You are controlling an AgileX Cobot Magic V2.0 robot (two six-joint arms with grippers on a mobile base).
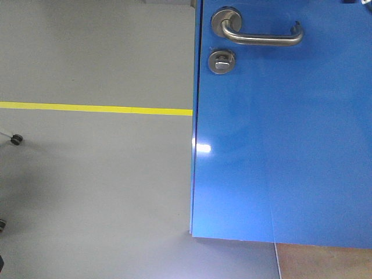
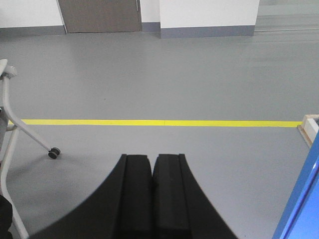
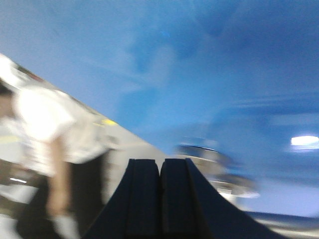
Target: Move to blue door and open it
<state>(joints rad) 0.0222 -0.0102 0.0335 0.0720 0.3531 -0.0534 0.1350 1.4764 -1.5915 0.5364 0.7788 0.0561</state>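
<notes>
Blue door (image 1: 285, 145), lever handle (image 1: 261, 34) at one o'clock, untouched. Both our grippers, left gripper (image 2: 152, 164) and right gripper (image 3: 160, 167), closed, empty. Risk: right view blurred, perhaps from motion; we might graze the panel, missing the handle.

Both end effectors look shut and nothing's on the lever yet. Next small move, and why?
Probably lower the right end effector toward the lever handle and open it. Its fingers are together, facing blurred glossy blue door, while the handle sits high in the front view, untouched. The left end effector faces open floor beside the door edge.
</notes>
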